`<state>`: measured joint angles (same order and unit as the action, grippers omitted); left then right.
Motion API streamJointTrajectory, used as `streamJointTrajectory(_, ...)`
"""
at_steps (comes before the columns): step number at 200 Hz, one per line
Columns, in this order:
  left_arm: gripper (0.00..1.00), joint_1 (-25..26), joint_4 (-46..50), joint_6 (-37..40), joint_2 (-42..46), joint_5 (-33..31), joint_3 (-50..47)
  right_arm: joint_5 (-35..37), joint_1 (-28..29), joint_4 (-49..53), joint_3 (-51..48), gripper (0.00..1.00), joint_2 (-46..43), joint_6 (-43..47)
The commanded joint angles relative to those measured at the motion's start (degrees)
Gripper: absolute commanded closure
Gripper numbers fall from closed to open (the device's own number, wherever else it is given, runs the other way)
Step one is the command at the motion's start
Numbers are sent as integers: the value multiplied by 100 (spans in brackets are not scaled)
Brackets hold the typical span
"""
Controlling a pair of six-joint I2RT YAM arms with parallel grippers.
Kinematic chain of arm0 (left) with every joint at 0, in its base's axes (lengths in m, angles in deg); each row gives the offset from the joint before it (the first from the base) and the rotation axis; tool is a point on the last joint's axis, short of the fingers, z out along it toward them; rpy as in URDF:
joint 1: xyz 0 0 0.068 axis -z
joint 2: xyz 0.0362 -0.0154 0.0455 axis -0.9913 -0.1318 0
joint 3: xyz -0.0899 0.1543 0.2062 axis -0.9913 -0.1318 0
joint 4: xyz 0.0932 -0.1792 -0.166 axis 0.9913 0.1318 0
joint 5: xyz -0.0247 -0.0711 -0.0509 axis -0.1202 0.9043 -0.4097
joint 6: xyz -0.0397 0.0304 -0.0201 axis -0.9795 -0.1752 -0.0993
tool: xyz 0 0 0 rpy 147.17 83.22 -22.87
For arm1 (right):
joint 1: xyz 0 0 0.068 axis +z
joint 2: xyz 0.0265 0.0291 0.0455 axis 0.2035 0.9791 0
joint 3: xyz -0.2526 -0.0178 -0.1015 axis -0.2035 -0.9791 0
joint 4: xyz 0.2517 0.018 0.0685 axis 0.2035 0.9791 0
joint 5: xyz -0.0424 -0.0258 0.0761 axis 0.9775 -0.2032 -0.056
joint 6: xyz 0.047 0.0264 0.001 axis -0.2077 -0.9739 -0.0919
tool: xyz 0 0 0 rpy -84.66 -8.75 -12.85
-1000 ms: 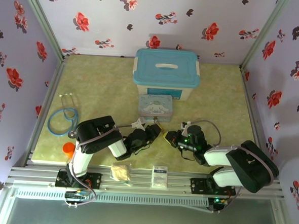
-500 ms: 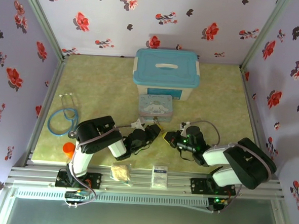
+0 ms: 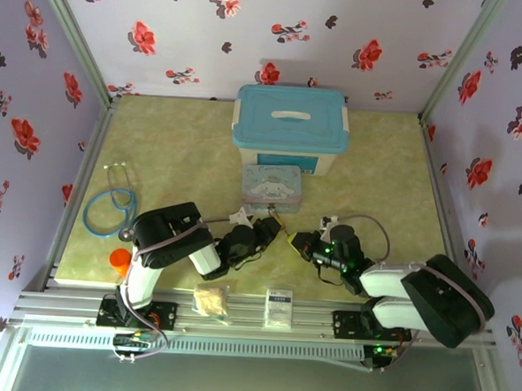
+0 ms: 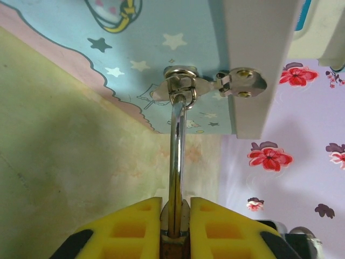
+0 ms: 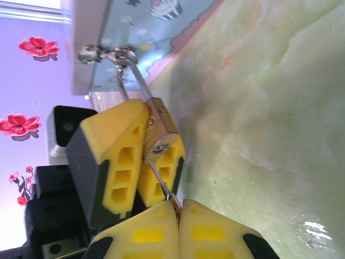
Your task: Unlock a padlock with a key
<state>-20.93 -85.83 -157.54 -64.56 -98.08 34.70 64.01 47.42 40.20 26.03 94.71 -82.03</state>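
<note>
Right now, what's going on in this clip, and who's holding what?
The left fingers are clamped on the small brass padlock, whose shackle is hooked through the hasp of the blue cartoon tin. The right fingers are shut on the thin key. Its tip meets the bottom of the lock body, apparently beside the keyhole. The shackle does not look released yet.

Padlock look: the padlock (image 5: 161, 128) has a small brass body and a thin silver U shackle (image 4: 176, 156)
Padlock state: shackle threaded through the hasp ring (image 4: 181, 81) of the blue tin (image 4: 161, 32)
Padlock pose: body pinched between the yellow pads of my left gripper (image 4: 175, 208)
Key look: the key (image 5: 161, 181) is thin silver-grey metal
Key pose: clamped in my right gripper (image 5: 178, 213), tip at the padlock's bottom face, beside the keyhole
</note>
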Motion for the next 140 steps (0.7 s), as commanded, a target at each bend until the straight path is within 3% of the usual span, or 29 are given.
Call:
streamJointTrajectory(1, 100, 64, 93, -79, -86, 75, 20, 185, 9, 617, 42, 100, -281, 229)
streamJointTrajectory(140, 100, 159, 74, -175, -134, 107, 95, 61, 7, 232, 371, 100, 119, 153)
